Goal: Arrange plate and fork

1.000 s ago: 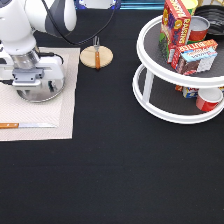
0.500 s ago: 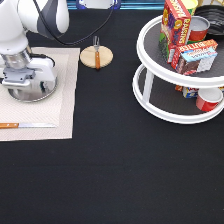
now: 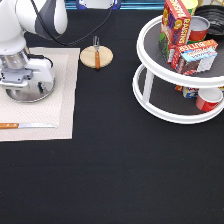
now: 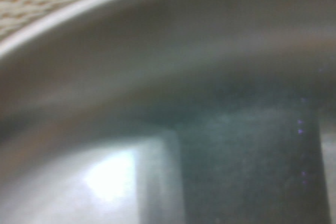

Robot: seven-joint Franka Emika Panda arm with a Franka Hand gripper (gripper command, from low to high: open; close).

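The shiny silver plate (image 3: 35, 93) lies on a beige placemat (image 3: 65, 100) at the exterior view's left. My gripper (image 3: 26, 85) is down on the plate and covers most of it. The wrist view is filled from very close by the plate's shiny surface (image 4: 187, 150), with a bit of the placemat (image 4: 22, 15) past its rim. The fork (image 3: 97, 54), with an orange-brown handle, lies across a round tan wooden coaster (image 3: 88, 57) to the right of the placemat, well apart from the gripper.
A knife (image 3: 26, 125) with a wooden handle lies on the placemat's near edge. A white two-tier turntable rack (image 3: 150, 100) with boxes and cans stands at the exterior view's right. Black tabletop (image 3: 115, 170) fills the exterior view's bottom.
The arm and gripper have shifted slightly toward the exterior view's left together with the plate. The fork, coaster and knife have not moved.
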